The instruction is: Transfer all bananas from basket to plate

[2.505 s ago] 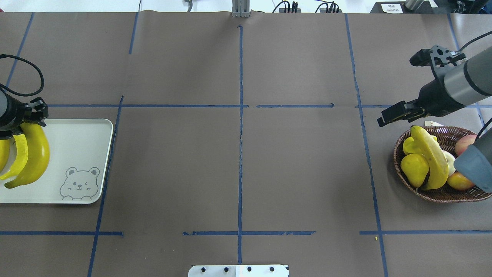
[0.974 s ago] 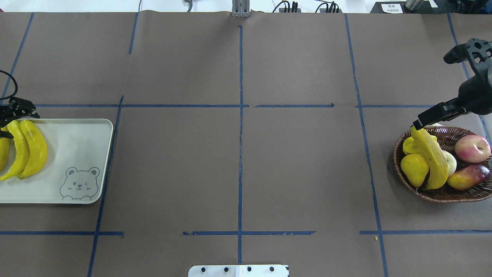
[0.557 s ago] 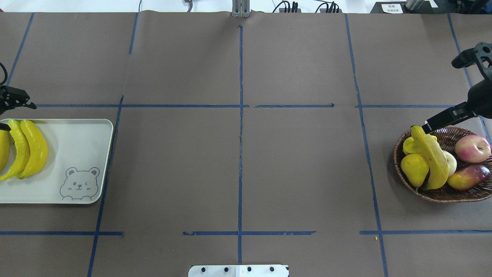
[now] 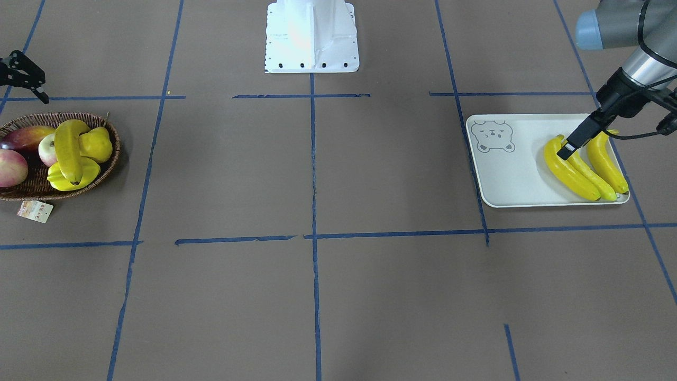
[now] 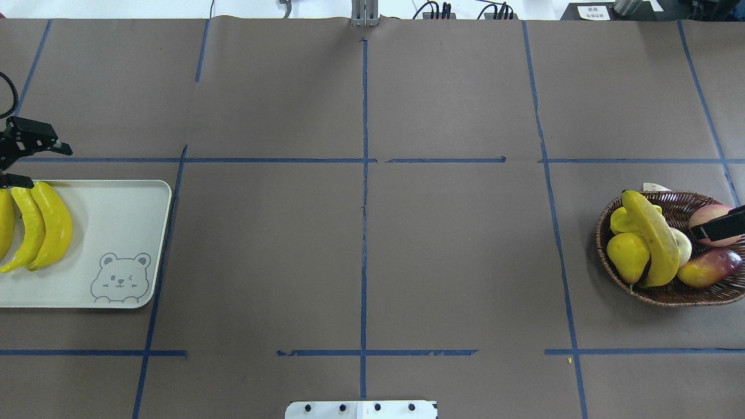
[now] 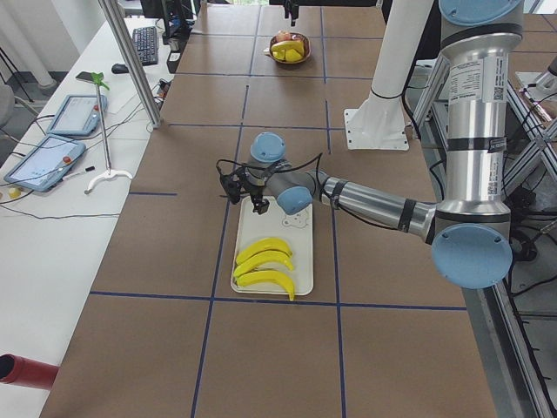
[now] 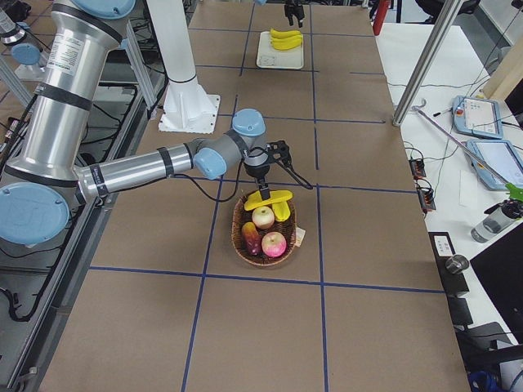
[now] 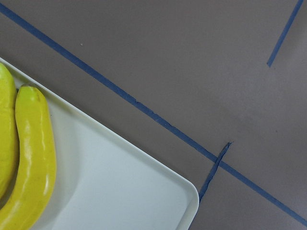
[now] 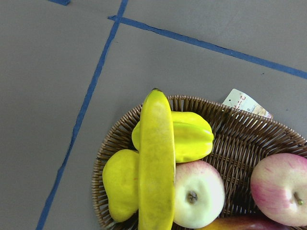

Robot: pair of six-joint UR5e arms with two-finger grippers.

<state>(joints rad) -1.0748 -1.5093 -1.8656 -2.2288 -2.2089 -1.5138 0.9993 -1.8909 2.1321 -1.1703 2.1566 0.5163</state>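
Wicker basket [image 5: 669, 299] with one yellow banana [image 5: 655, 241]

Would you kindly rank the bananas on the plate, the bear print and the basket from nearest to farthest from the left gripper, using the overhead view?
From the left gripper:
1. Plated bananas, right beside it, far left.
2. Bear print, at the near right corner of the plate.
3. Basket, across the table, far right.
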